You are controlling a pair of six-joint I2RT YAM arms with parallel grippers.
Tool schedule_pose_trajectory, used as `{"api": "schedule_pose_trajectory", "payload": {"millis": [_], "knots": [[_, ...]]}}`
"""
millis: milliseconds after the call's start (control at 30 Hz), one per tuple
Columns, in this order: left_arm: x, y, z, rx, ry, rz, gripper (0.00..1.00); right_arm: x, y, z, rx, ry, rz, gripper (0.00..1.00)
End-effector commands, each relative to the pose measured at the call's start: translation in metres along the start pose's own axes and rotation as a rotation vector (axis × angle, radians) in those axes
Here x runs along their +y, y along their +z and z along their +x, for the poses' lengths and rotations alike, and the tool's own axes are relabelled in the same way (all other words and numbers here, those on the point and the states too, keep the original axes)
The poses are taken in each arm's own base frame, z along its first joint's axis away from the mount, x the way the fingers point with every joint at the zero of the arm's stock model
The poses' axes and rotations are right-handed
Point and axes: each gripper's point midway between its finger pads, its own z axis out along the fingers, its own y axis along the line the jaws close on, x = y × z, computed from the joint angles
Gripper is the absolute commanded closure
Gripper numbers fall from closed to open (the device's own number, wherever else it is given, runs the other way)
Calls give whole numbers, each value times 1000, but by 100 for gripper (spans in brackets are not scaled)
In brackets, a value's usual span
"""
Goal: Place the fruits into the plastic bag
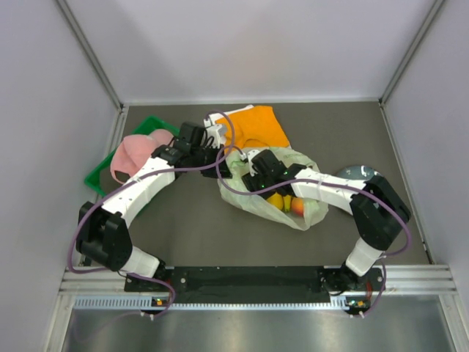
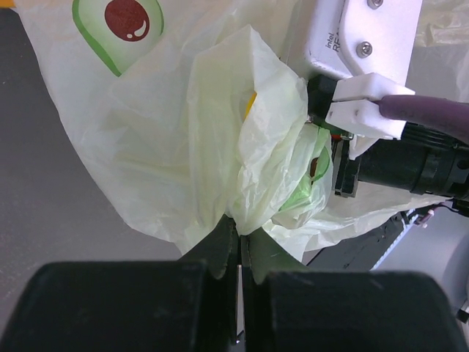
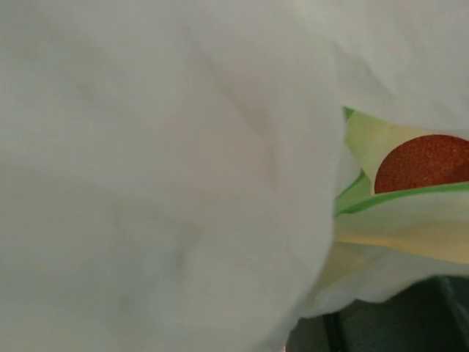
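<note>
The plastic bag, pale green with avocado prints, lies crumpled at the table's middle. Yellow bananas and a round orange-red fruit show through its lower right side. My left gripper is shut on a bunched fold of the bag's rim, its fingertips pressed together on the film. My right gripper reaches into the bag's mouth from the right. In the right wrist view the bag's film covers nearly everything and hides most of the fingers. The right arm's wrist shows close beside the held fold.
An orange cloth lies just behind the bag. A green tray with a pink cap on it stands at the left wall. A blue-grey plate peeks out behind the right arm. Grey walls enclose the table.
</note>
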Motion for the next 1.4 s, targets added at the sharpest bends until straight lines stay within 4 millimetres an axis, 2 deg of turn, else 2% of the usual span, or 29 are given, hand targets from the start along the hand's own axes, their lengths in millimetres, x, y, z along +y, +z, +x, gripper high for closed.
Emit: {"api": "schedule_pose_trajectory", "payload": {"millis": [0,67,100,133,467,800,1167,1367], "knots": [[-17,-12,-19,-57,50,42,100,13,-11,-34,-111,-4,-24,57],[-17,-12,-18,-55,47,43,100,13,-15,-36,-125,-5,-25,53],[-17,-12,-19,-57,48,42,100,13,-15,-35,-125,-6,-26,46],[-18,-12,-18,-56,48,45,100,14,-17,-37,-132,-7,-27,45],[-18,-13,-18,-55,46,47,100,14,-36,-43,-179,-6,-28,39],[-19,-14,-19,-61,51,46,100,10,-51,-49,-223,4,-10,39],[-19,-14,-19,-62,52,46,100,4,-78,-55,-295,36,22,40],[-19,-14,-19,-61,52,44,100,4,-79,-55,-299,43,25,40]]}}
